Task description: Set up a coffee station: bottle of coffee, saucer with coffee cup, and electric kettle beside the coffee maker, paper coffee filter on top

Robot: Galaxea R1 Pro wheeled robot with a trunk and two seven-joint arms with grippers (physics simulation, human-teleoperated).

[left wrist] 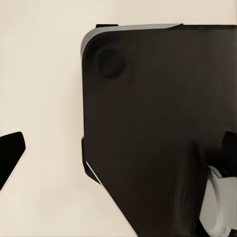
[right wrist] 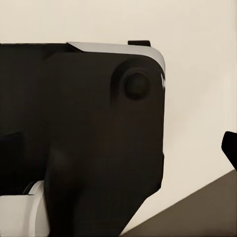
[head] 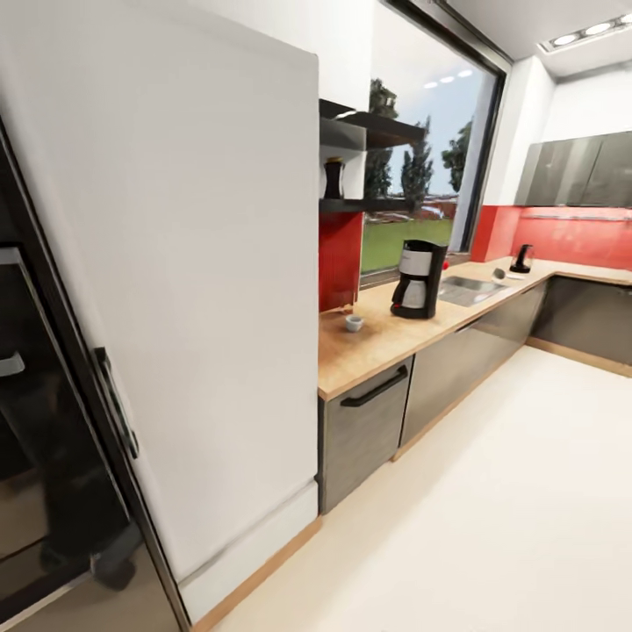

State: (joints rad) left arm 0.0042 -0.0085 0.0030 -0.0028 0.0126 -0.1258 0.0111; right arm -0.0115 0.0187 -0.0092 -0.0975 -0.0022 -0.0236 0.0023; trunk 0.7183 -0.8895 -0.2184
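In the head view the black and silver coffee maker [head: 418, 279] stands on the wooden countertop [head: 377, 347] below the window. A dark bottle of coffee [head: 333, 178] stands on the black wall shelf [head: 364, 204] above the counter's near end. A small pale coffee cup [head: 354, 323] sits on the counter to the left of the coffee maker. The black electric kettle [head: 521, 259] is far off in the counter's corner past the sink. A dark fingertip [left wrist: 10, 155] shows at the edge of the left wrist view, another fingertip [right wrist: 230, 147] in the right wrist view; their jaws' gap is hidden.
A tall white fridge [head: 175, 290] and a black oven [head: 44, 456] fill the left of the head view. Grey cabinets [head: 364, 430] run under the counter, with pale floor [head: 491, 509] to the right. Both wrist views look down at the robot's dark base [left wrist: 158, 128] over the floor.
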